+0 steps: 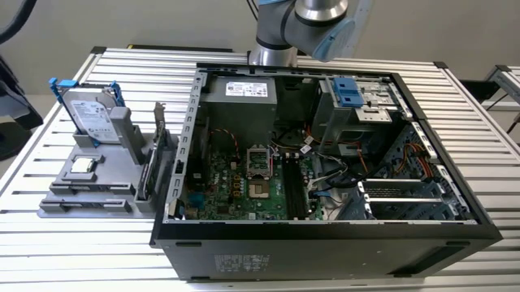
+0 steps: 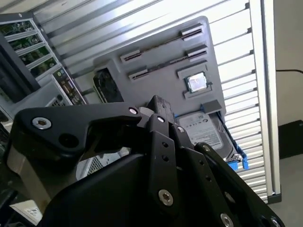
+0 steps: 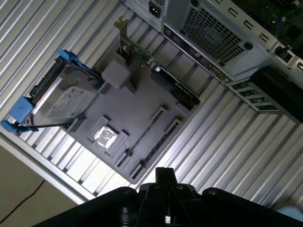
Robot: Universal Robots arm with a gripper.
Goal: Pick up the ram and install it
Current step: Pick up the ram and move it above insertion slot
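my claw [image 3: 163, 179] hangs above the grey holder [image 3: 135, 106] on the worktop [image 3: 227, 137], at the bottom middle of the first wrist view. i cannot tell whether it is wide or narrow, and i see nothing in it. the ram [image 3: 142, 137] stands on edge in the holder's slots near the centre of that frame, just beside the cpu chip [image 3: 105, 136] (on edge, i judge, so its long sides are free to grip). the open computer case [image 1: 325, 243] lies on its side in the exterior view, board facing up.
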